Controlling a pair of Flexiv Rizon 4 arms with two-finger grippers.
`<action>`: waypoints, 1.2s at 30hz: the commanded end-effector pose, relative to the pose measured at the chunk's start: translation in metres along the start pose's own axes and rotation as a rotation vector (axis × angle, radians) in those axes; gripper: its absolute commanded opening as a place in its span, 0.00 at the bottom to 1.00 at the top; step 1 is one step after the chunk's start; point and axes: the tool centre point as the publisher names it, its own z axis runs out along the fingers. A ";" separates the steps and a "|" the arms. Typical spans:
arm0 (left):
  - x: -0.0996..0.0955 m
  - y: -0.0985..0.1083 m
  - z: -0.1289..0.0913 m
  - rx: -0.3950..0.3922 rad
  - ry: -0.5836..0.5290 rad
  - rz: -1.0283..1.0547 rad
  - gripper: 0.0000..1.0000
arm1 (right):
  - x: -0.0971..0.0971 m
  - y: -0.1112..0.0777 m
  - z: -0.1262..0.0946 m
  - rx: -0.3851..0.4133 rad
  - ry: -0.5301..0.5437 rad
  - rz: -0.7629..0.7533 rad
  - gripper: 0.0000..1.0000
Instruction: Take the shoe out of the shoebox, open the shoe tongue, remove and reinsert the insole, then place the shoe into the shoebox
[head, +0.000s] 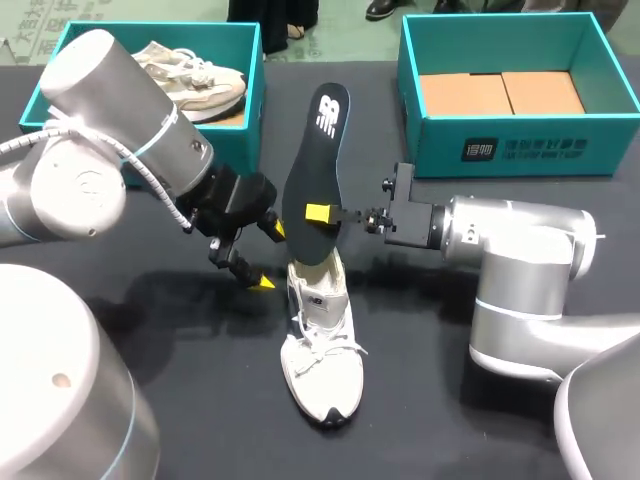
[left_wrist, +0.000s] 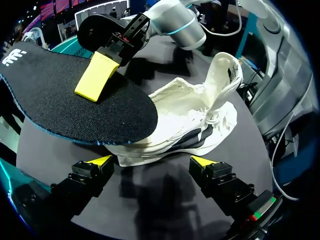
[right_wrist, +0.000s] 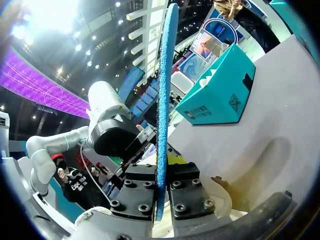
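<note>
Nearest us: white shoe (head: 320, 345) on the dark table (head: 420, 430), toe toward us. Our left wrist view shows its tongue standing up. The shoe lies just ahead of our left gripper (left_wrist: 150, 162), whose fingers are spread and touch nothing. Next: black insole (head: 315, 170), upright, lower end at the shoe's opening, pinched by our right gripper (head: 322, 213). Only the right wrist view shows its blue edge clamped between both fingers. Farthest: left shoebox (head: 252, 100) holding a second shoe (head: 195, 80), and right shoebox (head: 510, 148) holding cardboard (head: 500, 95).
</note>
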 end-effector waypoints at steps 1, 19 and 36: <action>0.002 -0.001 0.007 -0.009 -0.021 -0.018 1.00 | 0.002 0.000 -0.002 0.010 0.011 -0.011 0.00; 0.005 0.001 0.007 -0.016 -0.034 -0.047 1.00 | 0.002 -0.008 -0.005 0.011 0.078 -0.067 0.00; 0.005 0.001 0.007 -0.016 -0.034 -0.047 1.00 | -0.005 -0.012 -0.004 0.004 0.109 -0.156 0.00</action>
